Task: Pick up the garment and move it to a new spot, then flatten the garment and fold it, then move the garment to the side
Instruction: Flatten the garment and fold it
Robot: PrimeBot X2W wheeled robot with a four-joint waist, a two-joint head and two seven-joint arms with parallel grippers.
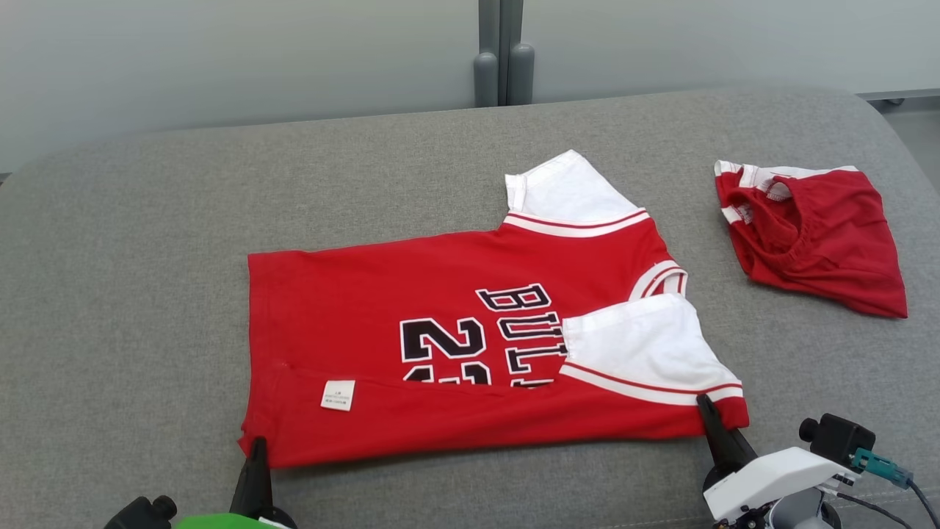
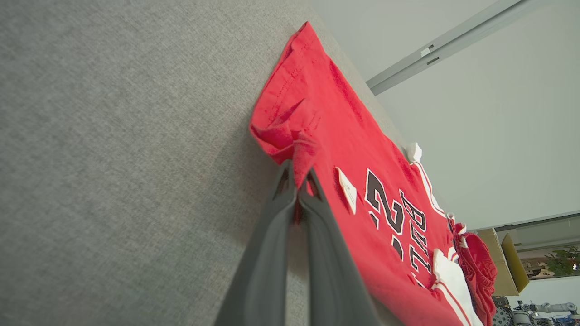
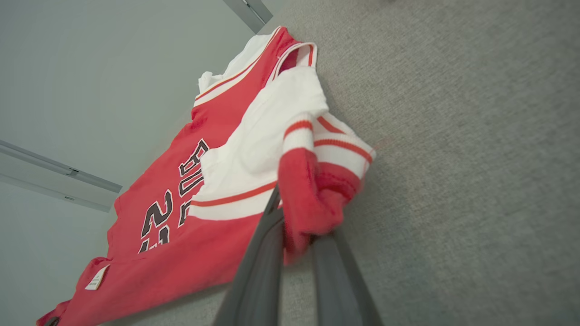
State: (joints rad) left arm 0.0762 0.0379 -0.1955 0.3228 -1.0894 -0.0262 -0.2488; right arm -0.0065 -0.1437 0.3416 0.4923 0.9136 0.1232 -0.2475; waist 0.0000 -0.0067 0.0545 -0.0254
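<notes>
The garment (image 1: 455,330) is a red jersey with white sleeves and black lettering, lying sideways on the grey surface with its near long edge folded up over the front. My left gripper (image 1: 257,447) is shut on the garment's hem corner (image 2: 301,158) at the lower left. My right gripper (image 1: 709,408) is shut on the near shoulder corner (image 3: 312,199), where red cloth bunches between the fingers (image 3: 267,253). A white label (image 1: 338,394) shows on the folded strip.
A pair of red shorts (image 1: 815,235) with white trim lies crumpled at the right of the grey padded surface (image 1: 147,294). A pale wall with a grey post (image 1: 503,59) stands behind. Bare grey fabric lies to the left and in front.
</notes>
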